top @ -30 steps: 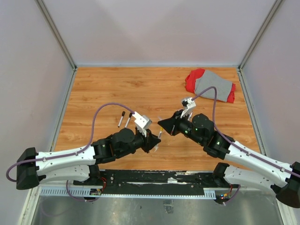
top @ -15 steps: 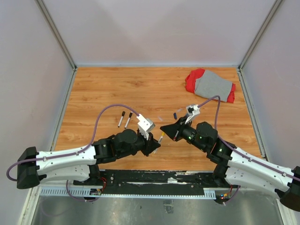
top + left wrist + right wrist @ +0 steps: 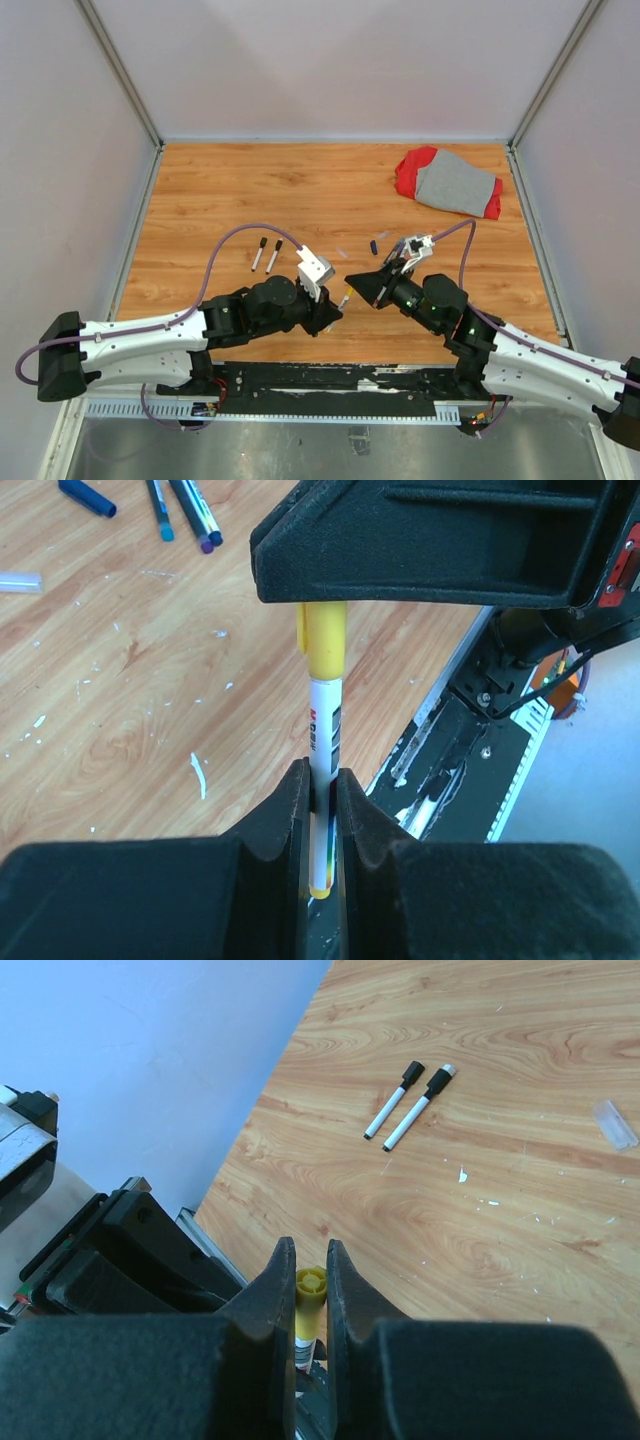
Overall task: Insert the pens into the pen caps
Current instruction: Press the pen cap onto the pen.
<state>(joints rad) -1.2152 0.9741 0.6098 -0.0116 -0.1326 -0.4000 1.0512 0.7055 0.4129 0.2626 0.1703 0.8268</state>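
The step in hand looks like the capping itself. The left jaws are clenched on the white barrel of a pen, and the right jaws are clenched on its yellow cap, so the two arms meet nose to nose above the near part of the tabletop. The cap sits over the pen's end, though I cannot tell if it is fully home. The next move likely calls for a straight push along the barrel, with no sideways bend, before either side lets go. The pair hangs close to the near edge and the black base rail. Open wood lies beyond, with two black-capped pens close together to the left and a blue cap near the right arm.
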